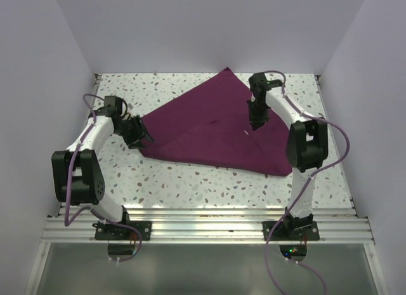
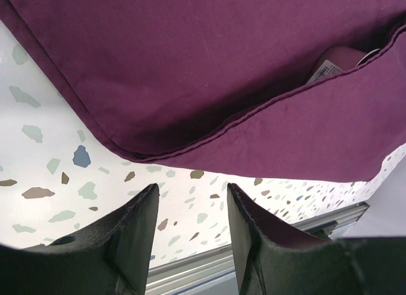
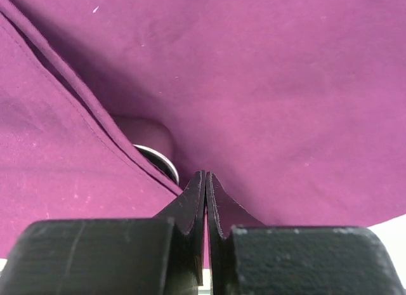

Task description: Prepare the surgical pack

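The top camera sits high behind both arms [image 1: 304, 143] and looks down on the whole table [image 1: 190, 181]. Each wrist camera peeks out past its own fingers [image 2: 127, 238], very close to the purple cloth [image 1: 209, 133]. All three views share that cloth.

White-walled lab booth [image 1: 203, 28], speckled tabletop [image 1: 190, 181]

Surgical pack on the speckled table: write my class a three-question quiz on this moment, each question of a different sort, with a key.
1. True or false: the left hand is shut.
2. The surgical pack is: A white, B dark purple, C green.
3. Which hand has its fingers pressed together?
Key: 1 false, its fingers stand apart; 2 B; 3 the right hand.
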`<act>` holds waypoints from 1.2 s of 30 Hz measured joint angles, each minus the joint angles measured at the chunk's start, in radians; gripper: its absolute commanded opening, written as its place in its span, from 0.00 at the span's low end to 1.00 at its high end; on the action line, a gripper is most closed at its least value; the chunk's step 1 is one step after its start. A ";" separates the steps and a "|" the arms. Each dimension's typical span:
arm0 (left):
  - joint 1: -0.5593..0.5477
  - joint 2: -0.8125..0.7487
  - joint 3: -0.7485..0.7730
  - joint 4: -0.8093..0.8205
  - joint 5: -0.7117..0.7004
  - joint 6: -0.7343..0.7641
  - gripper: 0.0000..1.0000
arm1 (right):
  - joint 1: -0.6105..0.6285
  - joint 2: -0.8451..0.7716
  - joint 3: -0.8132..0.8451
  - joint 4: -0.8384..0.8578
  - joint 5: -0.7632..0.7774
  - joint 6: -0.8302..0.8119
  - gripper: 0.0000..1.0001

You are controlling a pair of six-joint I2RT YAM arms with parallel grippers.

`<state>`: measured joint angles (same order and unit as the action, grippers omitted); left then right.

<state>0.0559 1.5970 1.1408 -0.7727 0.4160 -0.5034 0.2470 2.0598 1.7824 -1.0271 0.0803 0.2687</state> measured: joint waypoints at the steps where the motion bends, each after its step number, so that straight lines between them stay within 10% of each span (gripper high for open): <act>1: 0.000 0.000 0.001 0.000 0.000 0.000 0.51 | 0.002 0.003 -0.004 0.003 -0.004 0.000 0.00; 36: 0.000 0.009 0.009 -0.002 -0.006 0.017 0.51 | -0.006 0.029 -0.096 0.080 -0.144 0.004 0.00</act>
<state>0.0559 1.6062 1.1500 -0.7750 0.4095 -0.4862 0.2409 2.0892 1.6863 -0.9470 -0.0639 0.2726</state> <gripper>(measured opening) 0.509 0.008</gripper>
